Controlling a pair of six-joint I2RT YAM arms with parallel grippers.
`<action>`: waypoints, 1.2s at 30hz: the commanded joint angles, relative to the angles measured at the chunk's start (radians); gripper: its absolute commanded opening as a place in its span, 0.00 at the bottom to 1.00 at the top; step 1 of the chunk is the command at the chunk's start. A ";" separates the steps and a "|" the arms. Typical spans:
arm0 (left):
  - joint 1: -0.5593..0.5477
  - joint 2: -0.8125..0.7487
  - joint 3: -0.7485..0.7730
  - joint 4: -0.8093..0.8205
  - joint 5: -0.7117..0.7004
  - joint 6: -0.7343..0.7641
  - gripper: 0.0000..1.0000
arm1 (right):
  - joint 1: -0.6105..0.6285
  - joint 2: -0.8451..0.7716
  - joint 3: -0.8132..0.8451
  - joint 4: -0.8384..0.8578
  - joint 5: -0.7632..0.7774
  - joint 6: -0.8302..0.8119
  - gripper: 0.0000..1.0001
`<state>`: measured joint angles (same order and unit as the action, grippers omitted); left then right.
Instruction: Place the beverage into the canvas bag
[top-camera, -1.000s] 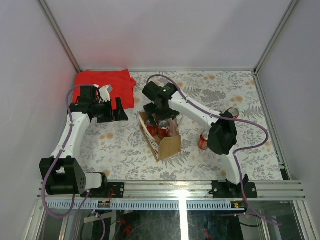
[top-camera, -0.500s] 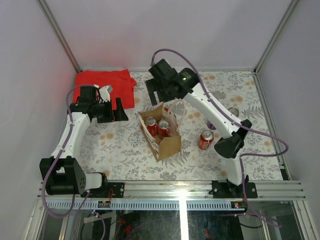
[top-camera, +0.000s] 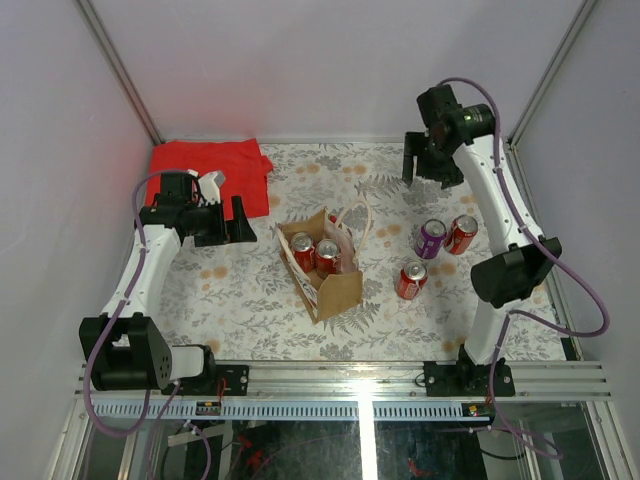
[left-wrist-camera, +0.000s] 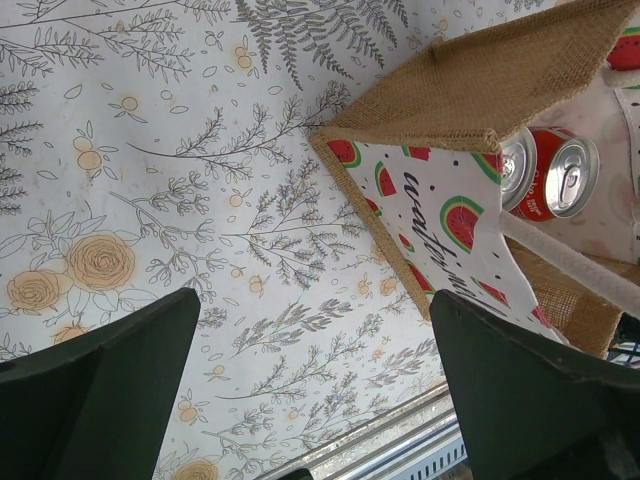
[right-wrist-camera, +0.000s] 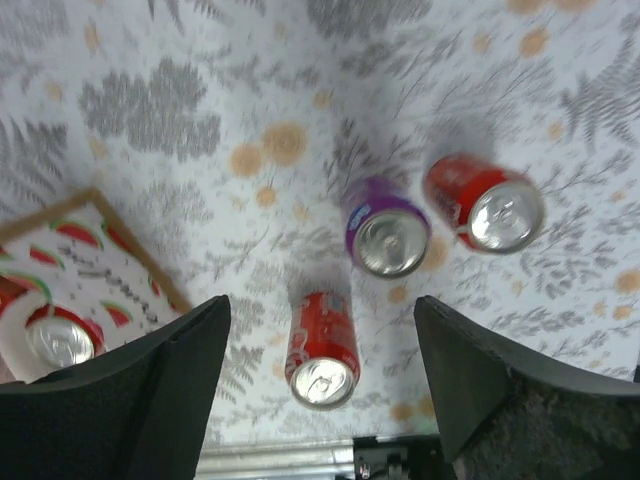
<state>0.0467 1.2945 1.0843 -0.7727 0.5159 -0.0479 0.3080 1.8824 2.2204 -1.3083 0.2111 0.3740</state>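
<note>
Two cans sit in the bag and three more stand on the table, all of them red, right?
Not quite: one of the three outside is a purple can; the other two are red, as the right wrist view shows. Two do sit in the canvas bag.

Both the left arm (top-camera: 148, 268) and right arm (top-camera: 497, 190) have white links, black joints and purple cables (top-camera: 87, 385).

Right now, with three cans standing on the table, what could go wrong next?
1. The purple can and the red can beside it stand close; the open right gripper closing on one may topple the other.
2. The canvas bag holds two cans, and its handle arches over the opening, so a third may snag.
</note>
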 joint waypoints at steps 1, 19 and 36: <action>0.007 -0.024 -0.011 -0.009 0.009 0.010 1.00 | 0.030 -0.047 -0.126 -0.071 -0.171 -0.019 0.78; 0.007 -0.004 0.005 -0.010 0.016 0.009 1.00 | 0.152 -0.283 -0.742 0.133 -0.191 0.110 0.68; 0.007 -0.010 -0.006 -0.011 0.012 0.009 1.00 | 0.152 -0.278 -0.854 0.174 -0.171 0.092 0.69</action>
<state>0.0467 1.2911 1.0840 -0.7731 0.5159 -0.0479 0.4618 1.6188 1.3876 -1.1427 0.0353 0.4717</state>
